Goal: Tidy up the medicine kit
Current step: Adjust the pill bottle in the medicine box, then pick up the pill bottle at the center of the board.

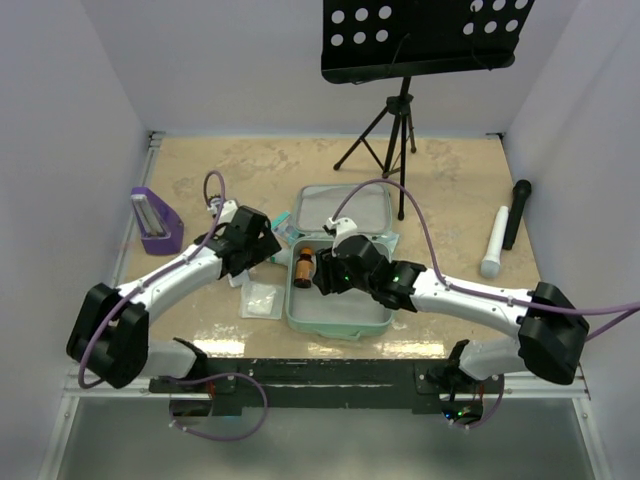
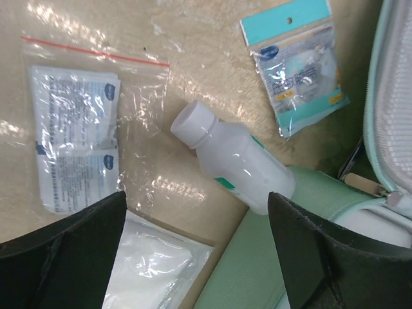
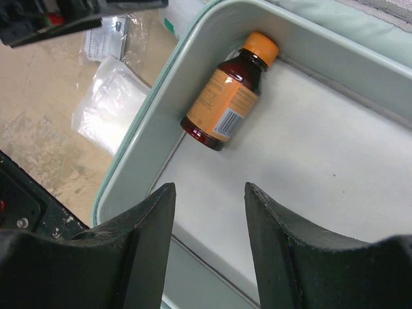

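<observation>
The medicine kit (image 1: 340,328) lies open in the middle of the table, its lid (image 1: 343,208) folded back. An amber bottle with an orange cap (image 3: 230,90) lies inside along the kit's left wall (image 3: 161,96). My right gripper (image 3: 209,193) hovers open over the kit's grey floor, just short of that bottle, nothing between its fingers. My left gripper (image 2: 196,257) stands wide open above the table just left of the kit. Ahead of it a white bottle (image 2: 232,158) lies on its side against the kit. A clear bag of white gauze (image 2: 151,264) lies under the left finger.
A zip bag of wipe packets (image 2: 77,135) and a teal-carded packet (image 2: 299,64) lie on the table left of the kit. A purple stand (image 1: 155,220) is at far left. A music stand's tripod (image 1: 395,130) rises behind the kit. White (image 1: 496,242) and black (image 1: 517,212) sticks lie at right.
</observation>
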You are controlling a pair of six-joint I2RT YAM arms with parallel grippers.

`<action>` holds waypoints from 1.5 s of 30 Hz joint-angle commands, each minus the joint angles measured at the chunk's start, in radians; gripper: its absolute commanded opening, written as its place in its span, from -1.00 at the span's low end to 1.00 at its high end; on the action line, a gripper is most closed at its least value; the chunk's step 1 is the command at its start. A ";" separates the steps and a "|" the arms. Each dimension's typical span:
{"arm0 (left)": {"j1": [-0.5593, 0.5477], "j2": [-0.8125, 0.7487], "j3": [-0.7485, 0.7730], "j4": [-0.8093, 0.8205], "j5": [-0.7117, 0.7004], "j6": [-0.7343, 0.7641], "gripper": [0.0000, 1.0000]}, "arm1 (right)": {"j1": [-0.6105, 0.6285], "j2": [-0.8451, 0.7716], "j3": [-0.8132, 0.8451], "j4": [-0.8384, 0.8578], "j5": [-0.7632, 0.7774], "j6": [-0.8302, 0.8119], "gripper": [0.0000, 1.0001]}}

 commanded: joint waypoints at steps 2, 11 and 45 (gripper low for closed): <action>0.002 0.068 0.024 0.061 0.073 -0.215 0.91 | -0.003 -0.057 -0.024 0.051 0.029 0.010 0.03; -0.001 0.278 0.153 -0.009 0.110 -0.304 0.85 | -0.003 -0.099 -0.057 0.052 0.054 -0.006 0.04; -0.064 -0.093 0.268 0.005 -0.010 0.249 -0.71 | -0.003 -0.180 -0.032 0.010 0.205 -0.012 0.01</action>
